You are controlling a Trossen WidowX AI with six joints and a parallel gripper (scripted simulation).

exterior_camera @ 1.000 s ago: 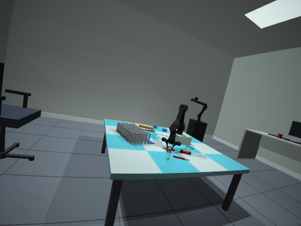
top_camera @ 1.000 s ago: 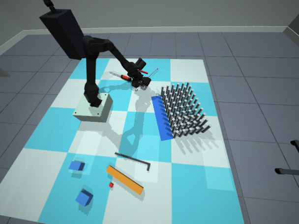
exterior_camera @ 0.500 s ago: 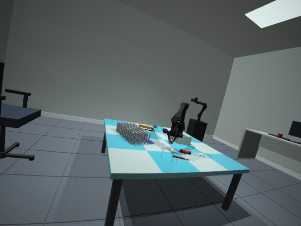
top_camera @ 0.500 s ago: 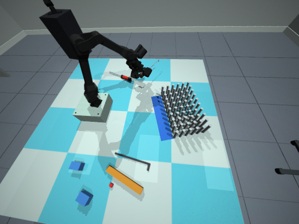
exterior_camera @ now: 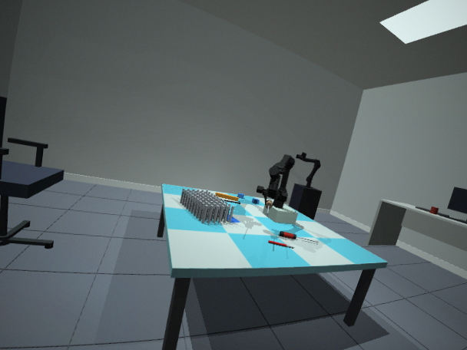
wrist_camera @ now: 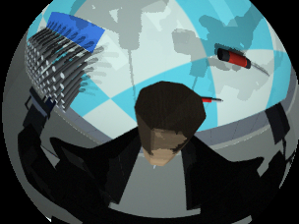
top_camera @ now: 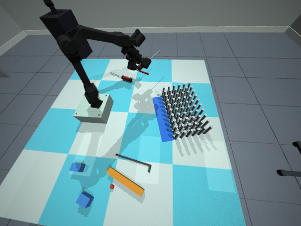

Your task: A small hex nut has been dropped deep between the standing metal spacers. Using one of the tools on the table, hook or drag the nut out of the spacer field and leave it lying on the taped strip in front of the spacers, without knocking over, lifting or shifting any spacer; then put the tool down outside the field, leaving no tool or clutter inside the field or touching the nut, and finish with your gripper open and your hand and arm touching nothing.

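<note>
My gripper [top_camera: 140, 65] [wrist_camera: 163, 131] is shut on the brown wooden handle [wrist_camera: 169, 105] of a thin hook tool, raised above the table at its far side. The tool's pale metal rod [top_camera: 155, 54] points away from the arm in the top view and ends in a small bend. Many grey metal spacers [top_camera: 208, 130] [exterior_camera: 213, 215] stand upright, apart from the gripper and tool. The blue taped strip [top_camera: 162, 124] [wrist_camera: 74, 29] lies along their arm-facing side. The hex nut cannot be made out among the spacers. A black L-shaped tool [top_camera: 133, 160] lies on the near part of the table.
A red-and-black screwdriver [top_camera: 126, 78] [exterior_camera: 288, 235] [wrist_camera: 236, 59] and a thin red pen-like tool [top_camera: 143, 72] [exterior_camera: 278, 243] [wrist_camera: 207, 100] lie near the gripper. An orange bar [top_camera: 126, 182], a small red cube [top_camera: 112, 186] and two blue blocks [top_camera: 76, 167] [top_camera: 84, 199] lie at the near side.
</note>
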